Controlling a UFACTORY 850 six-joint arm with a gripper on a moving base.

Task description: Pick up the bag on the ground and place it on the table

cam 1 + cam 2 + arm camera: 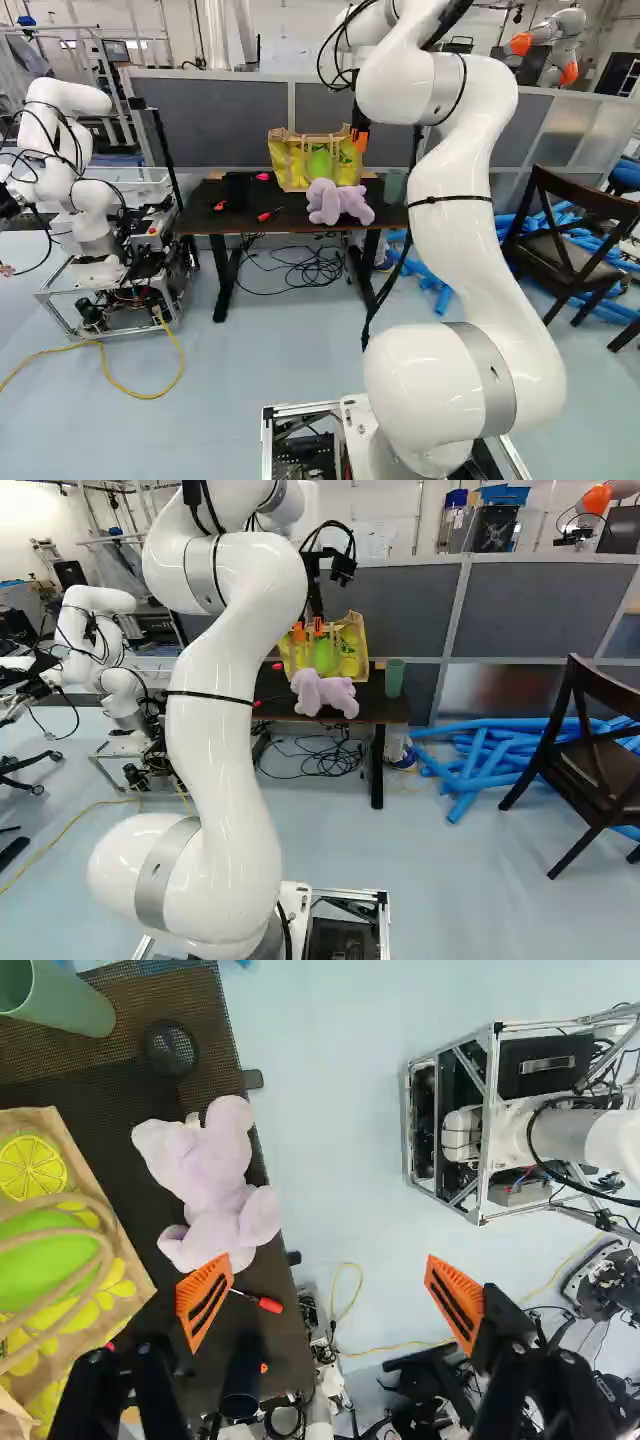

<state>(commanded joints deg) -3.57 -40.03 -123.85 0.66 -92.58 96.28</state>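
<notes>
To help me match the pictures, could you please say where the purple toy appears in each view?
Left base view: toy near the centre, in front of the bag.
Right base view: near the centre, again before the bag.
Wrist view: ahead of one gripper finger, beside the bag.
Shared landmark: the bag.

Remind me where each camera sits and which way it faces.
Left base view: on the base, behind and left of the arm, looking ahead, slightly down; the arm stands right of the middle.
Right base view: behind and right of the arm, same heading; the arm stands left of the middle.
Wrist view: on the wrist, looking down past the open tool; apparently our base shows too.
Shared by both base views: the table, bag and plush toy.
</notes>
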